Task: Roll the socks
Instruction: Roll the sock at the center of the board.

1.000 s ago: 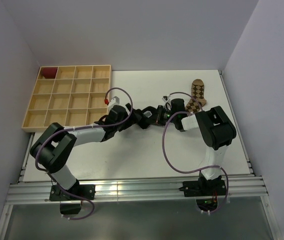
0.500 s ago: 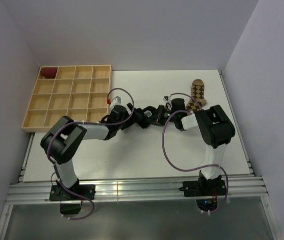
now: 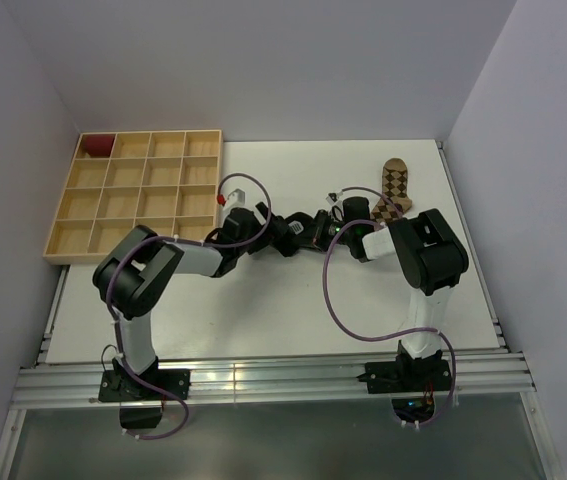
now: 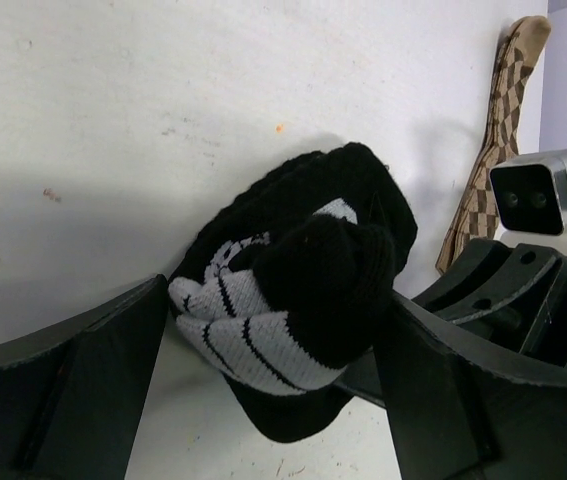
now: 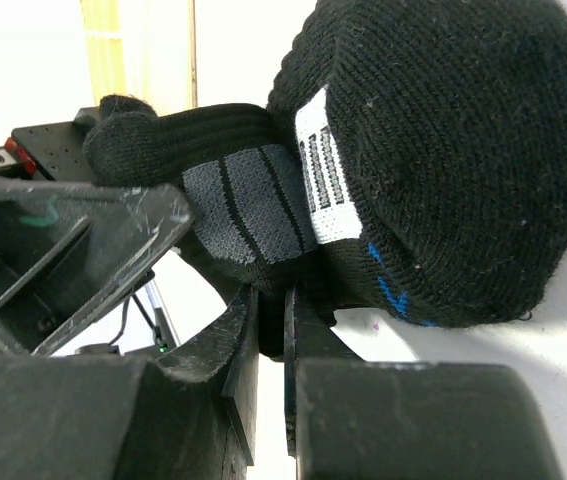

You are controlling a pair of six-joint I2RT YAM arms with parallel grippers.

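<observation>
A rolled black sock bundle (image 4: 303, 290) with white-and-grey striped parts lies on the white table, mid-table in the top view (image 3: 309, 228). My left gripper (image 4: 273, 380) is open, its jaws wide on either side of the roll and close against it; it also shows in the top view (image 3: 291, 237). My right gripper (image 5: 271, 300) is shut on a fold of the black sock (image 5: 443, 150), meeting the left gripper from the right in the top view (image 3: 327, 232). A brown checked sock (image 3: 393, 190) lies flat behind the right arm, and shows in the left wrist view (image 4: 503, 110).
A wooden compartment tray (image 3: 138, 195) stands at the back left, with a red item (image 3: 96, 146) in its far-left corner cell. Walls close in the table on three sides. The left gripper's body (image 5: 73, 240) shows close in the right wrist view.
The left arm's elbow has swung inward and to the right, while its gripper has stayed at the sock roll. The right arm has hardly moved.
</observation>
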